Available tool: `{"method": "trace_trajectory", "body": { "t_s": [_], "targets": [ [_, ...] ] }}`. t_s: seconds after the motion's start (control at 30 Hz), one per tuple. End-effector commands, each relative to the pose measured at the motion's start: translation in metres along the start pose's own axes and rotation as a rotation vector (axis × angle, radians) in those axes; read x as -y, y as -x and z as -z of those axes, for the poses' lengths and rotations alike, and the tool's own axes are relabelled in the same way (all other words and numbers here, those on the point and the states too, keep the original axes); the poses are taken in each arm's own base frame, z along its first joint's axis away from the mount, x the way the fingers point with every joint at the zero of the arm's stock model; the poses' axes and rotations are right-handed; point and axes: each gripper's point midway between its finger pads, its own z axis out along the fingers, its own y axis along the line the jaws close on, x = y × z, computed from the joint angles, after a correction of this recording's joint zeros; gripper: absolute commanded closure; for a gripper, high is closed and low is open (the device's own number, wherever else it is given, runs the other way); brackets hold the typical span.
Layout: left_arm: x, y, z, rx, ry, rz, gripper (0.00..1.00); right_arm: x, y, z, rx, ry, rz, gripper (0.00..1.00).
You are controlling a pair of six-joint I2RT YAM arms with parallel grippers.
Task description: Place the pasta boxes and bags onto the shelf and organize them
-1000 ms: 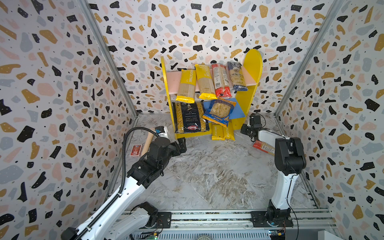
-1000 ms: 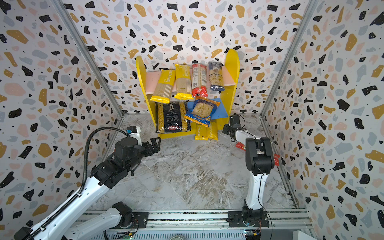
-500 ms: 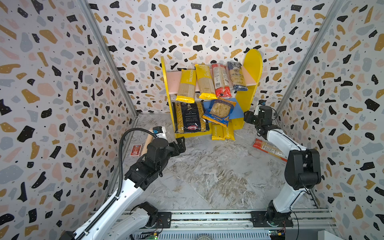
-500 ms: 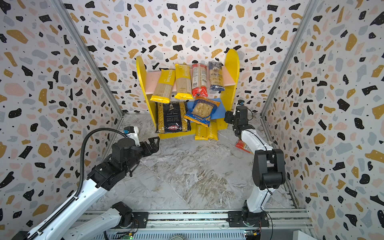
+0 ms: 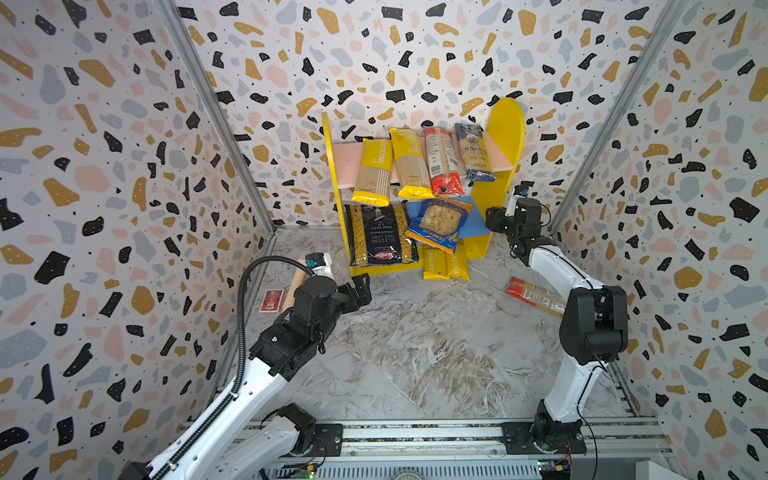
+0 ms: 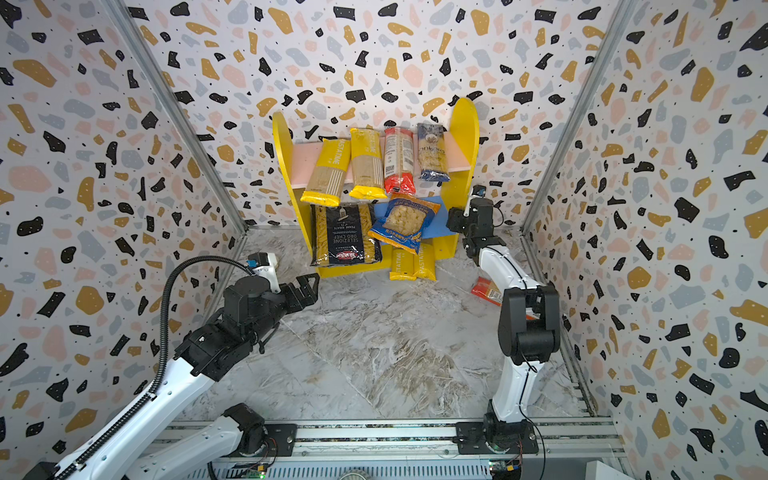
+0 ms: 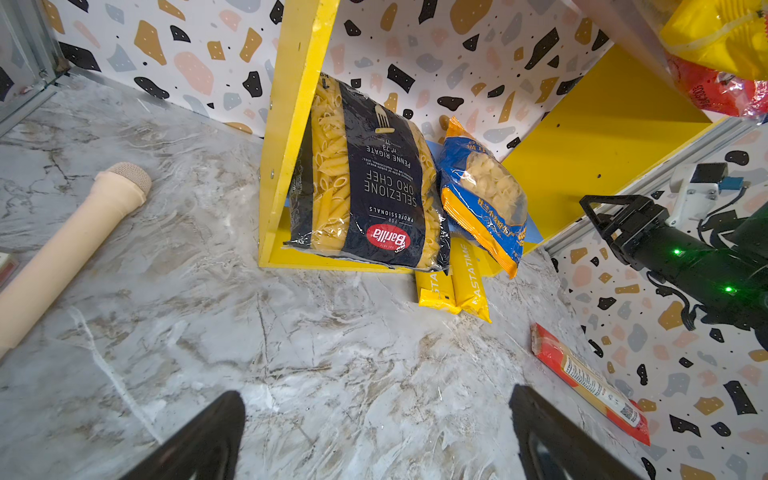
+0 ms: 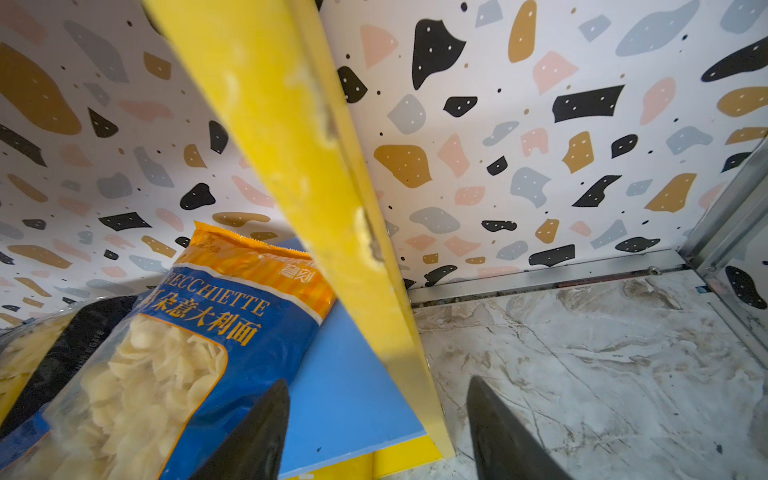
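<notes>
The shelf (image 5: 505,137) stands against the back wall. Its pink upper board carries two yellow packs (image 5: 392,166), a red-ended pack (image 5: 442,162) and a dark-blue pack (image 5: 473,153). A black Barilla bag (image 5: 380,235) and a blue-orange bag (image 5: 438,222) lean on the blue lower board. Two yellow packs (image 5: 444,264) lie on the shelf's yellow bottom board, their ends jutting out in front. Another red-ended pack (image 5: 534,296) lies on the floor at the right. My right gripper (image 5: 492,218) is open, its fingers either side of the right side panel's front edge (image 8: 399,365). My left gripper (image 5: 361,286) is open and empty over the floor.
A beige microphone and a small red card box (image 5: 272,300) lie by the left wall. Patterned walls close in on three sides. The arms' rail (image 5: 415,434) runs along the front.
The right arm swung from over the floor up to the shelf's right side panel, and its jaws spread wider. The left arm drew back slightly, still open.
</notes>
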Motion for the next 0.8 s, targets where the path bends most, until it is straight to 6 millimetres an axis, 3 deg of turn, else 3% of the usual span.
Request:
{"method": "trace_trajectory", "body": {
  "t_s": [0.0, 0.27, 0.33, 0.4, 0.53, 0.77],
  "targets": [
    [0.009, 0.019, 0.004, 0.052, -0.021, 0.019, 0.0, -0.001, 0.023, -0.005, 0.051, -0.008, 0.027, 0.33],
    [0.009, 0.02, 0.001, 0.053, -0.012, 0.017, 0.0, -0.005, 0.028, -0.02, 0.072, 0.008, 0.031, 0.39],
    [0.009, 0.019, 0.0, 0.048, -0.014, 0.016, 0.0, -0.006, 0.026, -0.02, 0.069, 0.008, 0.033, 0.5],
    [0.01, 0.018, -0.001, 0.044, -0.017, 0.013, 0.0, -0.008, 0.025, -0.017, 0.071, 0.014, 0.039, 0.71],
    [0.009, 0.018, -0.001, 0.045, -0.015, 0.013, 0.0, -0.011, 0.02, -0.009, 0.078, 0.033, 0.045, 0.91],
    [0.008, 0.019, 0.004, 0.051, -0.015, 0.017, 0.0, -0.015, 0.016, -0.002, 0.075, 0.05, 0.045, 1.0]
  ]
}}
